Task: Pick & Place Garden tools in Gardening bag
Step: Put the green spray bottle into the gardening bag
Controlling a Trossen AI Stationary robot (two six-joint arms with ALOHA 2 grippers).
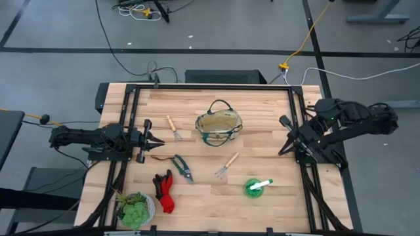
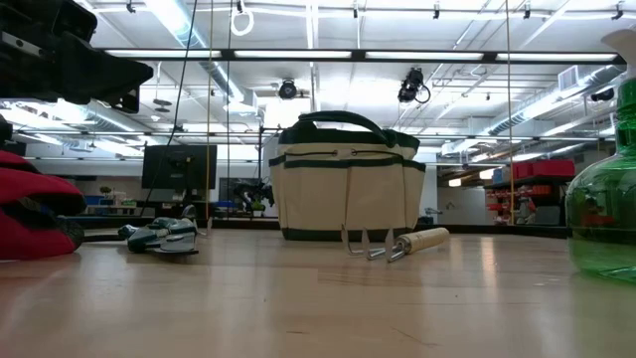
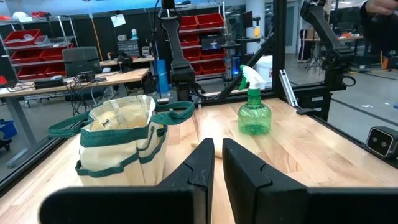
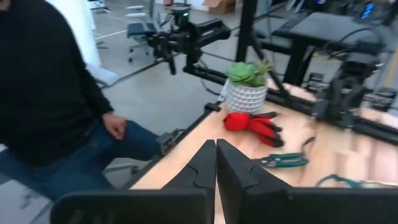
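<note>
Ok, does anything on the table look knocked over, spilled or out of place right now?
Nothing stands out. The gardening bag stands upright and open at mid-table, with the two hand forks, the pruning shears, the gloves and the green spray bottle lying loose around it. The potted plant sits upright in a corner.

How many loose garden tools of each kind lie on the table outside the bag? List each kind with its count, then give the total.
Wooden-handled hand forks: 2
Pruning shears: 1
Green spray bottle with white trigger: 1
Red-and-black gloves (counted as one pair): 1
Total: 5, none yet visibly in the gardening bag.
</note>
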